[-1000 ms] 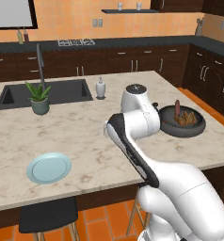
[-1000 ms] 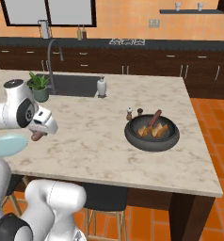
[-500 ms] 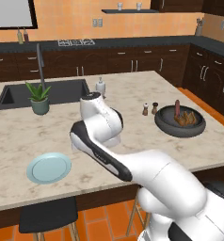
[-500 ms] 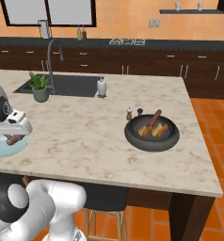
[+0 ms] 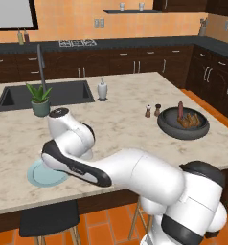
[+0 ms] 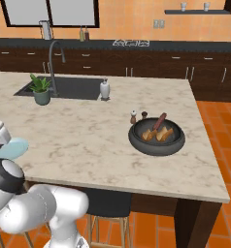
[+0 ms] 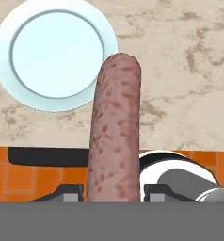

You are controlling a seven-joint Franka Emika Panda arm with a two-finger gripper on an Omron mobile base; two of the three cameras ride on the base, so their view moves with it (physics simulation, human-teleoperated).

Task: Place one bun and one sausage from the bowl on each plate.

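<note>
Clamped upright between nearly closed fingers (image 7: 69,192), sausage (image 7: 115,132) at centre of the hand view, just right of the plate (image 7: 55,54) at upper left, likely for lowering there; bowl (image 5: 183,125) at right holds the rest.

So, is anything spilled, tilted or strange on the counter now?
Nothing is spilled. One reddish-brown sausage stands tilted in the wide dark bowl, leaning over the golden buns. The gripper holds the other sausage near the pale blue plate, which is bare.
</note>
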